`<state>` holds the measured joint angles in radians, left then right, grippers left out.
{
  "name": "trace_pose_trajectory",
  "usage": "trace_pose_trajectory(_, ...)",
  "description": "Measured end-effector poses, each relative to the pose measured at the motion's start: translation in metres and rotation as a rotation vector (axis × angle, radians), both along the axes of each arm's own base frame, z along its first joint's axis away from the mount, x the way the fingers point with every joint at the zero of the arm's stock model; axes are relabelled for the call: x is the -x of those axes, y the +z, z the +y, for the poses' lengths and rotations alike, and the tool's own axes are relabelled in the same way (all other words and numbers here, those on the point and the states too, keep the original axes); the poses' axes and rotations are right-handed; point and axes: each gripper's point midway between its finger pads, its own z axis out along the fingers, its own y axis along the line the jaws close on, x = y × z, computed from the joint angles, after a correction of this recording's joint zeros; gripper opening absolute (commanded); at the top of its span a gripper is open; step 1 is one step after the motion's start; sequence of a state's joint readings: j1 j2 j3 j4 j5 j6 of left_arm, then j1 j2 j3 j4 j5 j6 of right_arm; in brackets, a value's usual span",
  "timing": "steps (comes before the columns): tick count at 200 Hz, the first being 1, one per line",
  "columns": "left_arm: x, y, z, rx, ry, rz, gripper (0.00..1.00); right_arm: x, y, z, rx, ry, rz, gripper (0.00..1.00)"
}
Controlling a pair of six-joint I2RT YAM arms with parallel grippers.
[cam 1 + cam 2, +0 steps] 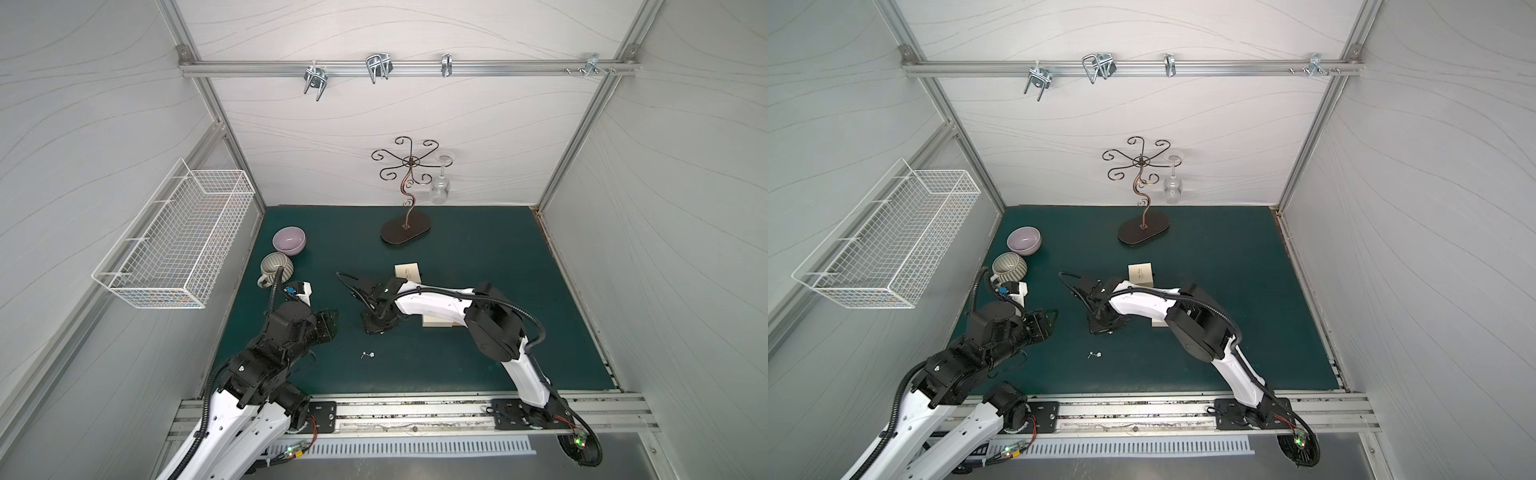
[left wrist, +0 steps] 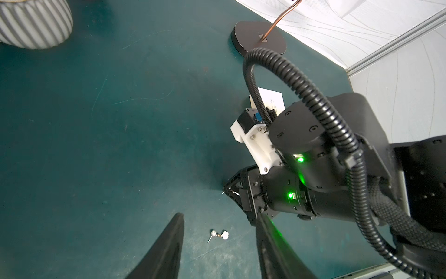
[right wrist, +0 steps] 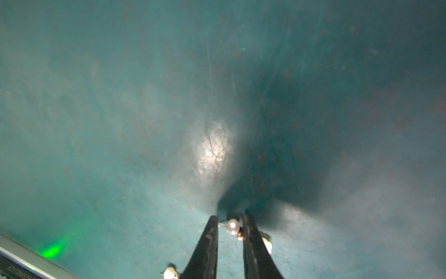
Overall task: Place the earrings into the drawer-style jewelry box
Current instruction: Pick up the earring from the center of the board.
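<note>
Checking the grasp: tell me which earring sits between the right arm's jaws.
The earring whose pearl shows between the right gripper's narrowly parted jaws. The lone earring lies on open mat, clear of them.

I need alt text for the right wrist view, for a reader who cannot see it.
The right gripper is down at the teal mat, its two black fingers slightly apart on either side of a pearl earring. Another pale earring lies beside one finger; the mat beyond is blurred.
</note>
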<state>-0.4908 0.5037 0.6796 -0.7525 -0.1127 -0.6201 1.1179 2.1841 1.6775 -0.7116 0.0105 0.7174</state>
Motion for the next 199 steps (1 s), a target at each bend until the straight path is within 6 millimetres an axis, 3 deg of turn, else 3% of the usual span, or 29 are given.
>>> trace_pose_trajectory(199,-0.0006,-0.0021,-0.0019,-0.003,-0.009,0.010,0.52,0.0028,-0.0022,-0.0012,0.005,0.036,0.013,0.10)
